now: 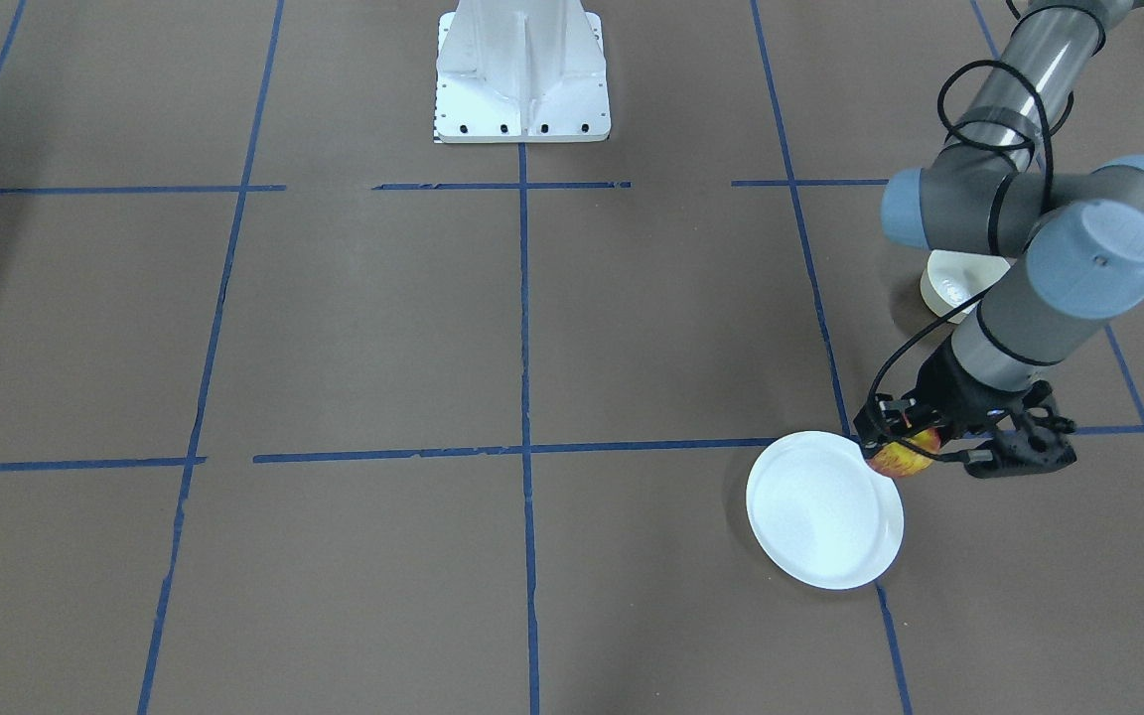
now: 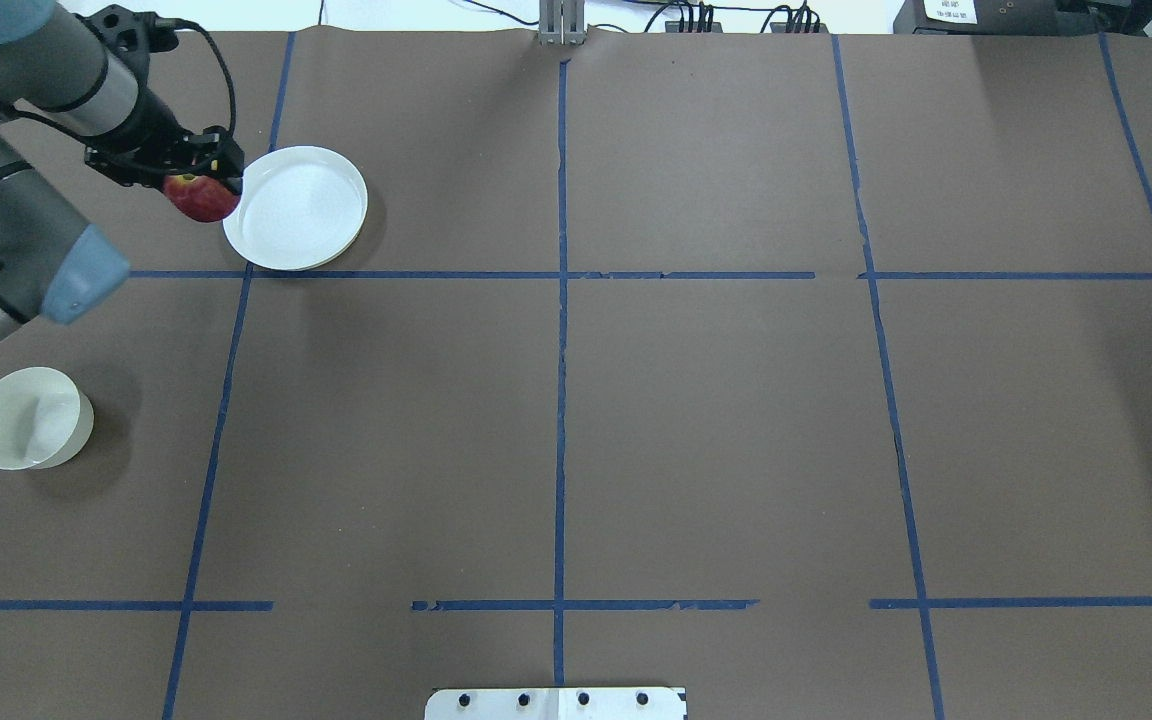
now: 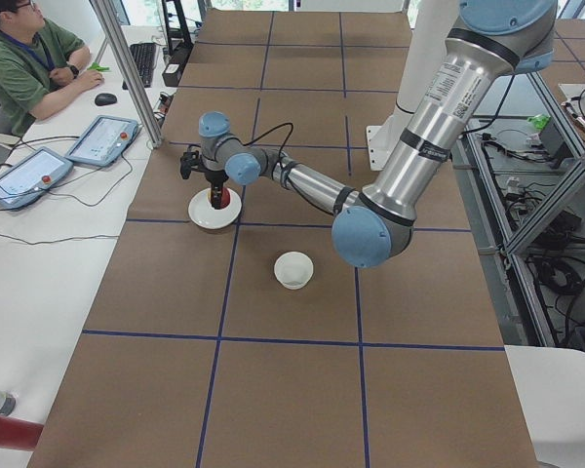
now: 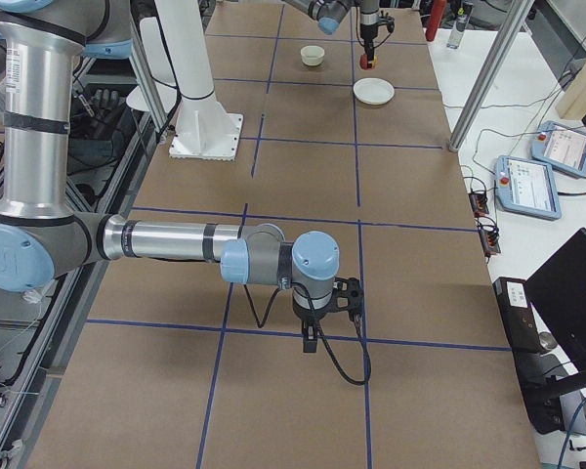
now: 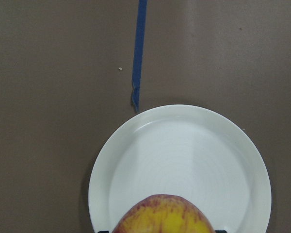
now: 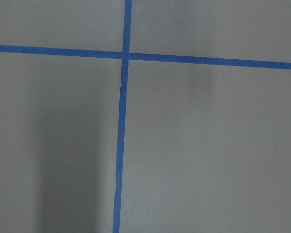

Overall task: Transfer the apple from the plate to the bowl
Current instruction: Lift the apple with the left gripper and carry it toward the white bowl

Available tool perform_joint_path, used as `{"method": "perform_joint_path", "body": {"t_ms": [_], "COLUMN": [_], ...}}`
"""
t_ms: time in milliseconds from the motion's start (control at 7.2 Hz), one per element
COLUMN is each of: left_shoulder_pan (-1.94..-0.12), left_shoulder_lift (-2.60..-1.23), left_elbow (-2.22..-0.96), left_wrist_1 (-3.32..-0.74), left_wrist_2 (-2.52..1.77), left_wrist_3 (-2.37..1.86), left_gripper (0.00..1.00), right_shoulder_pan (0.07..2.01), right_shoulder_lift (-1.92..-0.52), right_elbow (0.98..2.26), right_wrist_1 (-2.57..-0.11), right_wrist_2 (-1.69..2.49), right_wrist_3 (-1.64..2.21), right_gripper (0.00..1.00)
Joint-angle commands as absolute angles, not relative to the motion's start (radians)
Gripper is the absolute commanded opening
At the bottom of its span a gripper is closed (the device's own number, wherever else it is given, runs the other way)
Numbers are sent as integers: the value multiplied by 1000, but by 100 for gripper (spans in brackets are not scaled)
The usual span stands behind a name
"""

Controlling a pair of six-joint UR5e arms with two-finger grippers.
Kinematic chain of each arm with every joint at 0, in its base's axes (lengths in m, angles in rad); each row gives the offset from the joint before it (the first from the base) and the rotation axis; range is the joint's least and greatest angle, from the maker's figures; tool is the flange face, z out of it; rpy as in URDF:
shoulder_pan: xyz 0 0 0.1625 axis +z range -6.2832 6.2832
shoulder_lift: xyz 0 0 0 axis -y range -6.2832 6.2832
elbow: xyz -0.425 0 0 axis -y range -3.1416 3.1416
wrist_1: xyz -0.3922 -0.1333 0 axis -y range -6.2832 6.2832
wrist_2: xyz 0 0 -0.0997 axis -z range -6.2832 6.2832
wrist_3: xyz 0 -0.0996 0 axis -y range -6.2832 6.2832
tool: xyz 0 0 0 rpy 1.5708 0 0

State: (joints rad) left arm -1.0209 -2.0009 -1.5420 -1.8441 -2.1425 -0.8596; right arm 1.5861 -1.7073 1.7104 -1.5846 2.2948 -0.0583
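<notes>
My left gripper is shut on the red and yellow apple and holds it in the air beside the white plate, over the plate's edge nearest the bowl. In the left wrist view the apple fills the bottom edge, with the bare plate below it. In the front view the apple hangs at the plate's rim. The cream bowl stands apart, nearer the robot, partly behind the arm in the front view. My right gripper hangs low over the paper far away; I cannot tell its state.
Brown paper with blue tape lines covers the table. The white robot base stands at the middle of the robot's side. An operator and teach pendants are at a side desk.
</notes>
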Motion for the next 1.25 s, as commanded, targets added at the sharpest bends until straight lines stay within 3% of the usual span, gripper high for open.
{"method": "perform_joint_path", "body": {"t_ms": [0,278,556,1111], "left_shoulder_pan": [-1037,-1038,-1037,-984], "left_shoulder_lift": [-1723,-1497,-1344,-1406], "left_elbow": [-1785,-1882,-1840,-1755], "left_wrist_1": [-1818,-1900,-2189,-2267], "left_wrist_2": [-2138,-2137,-2134,-2075], "left_wrist_3": [-737,-703,-756,-947], "left_gripper": [41,41,41,41], "right_shoulder_pan": [1586,1586,1586,1586], "right_shoulder_lift": [-1707,-1707,-1707,-1707], "right_elbow": [1710,1710,1710,1710], "right_wrist_1": [-1585,-1585,-1585,-1585], "right_wrist_2": [2295,2295,2295,2295], "right_wrist_3": [-58,-58,-58,-58], "right_gripper": [100,100,100,100]}}
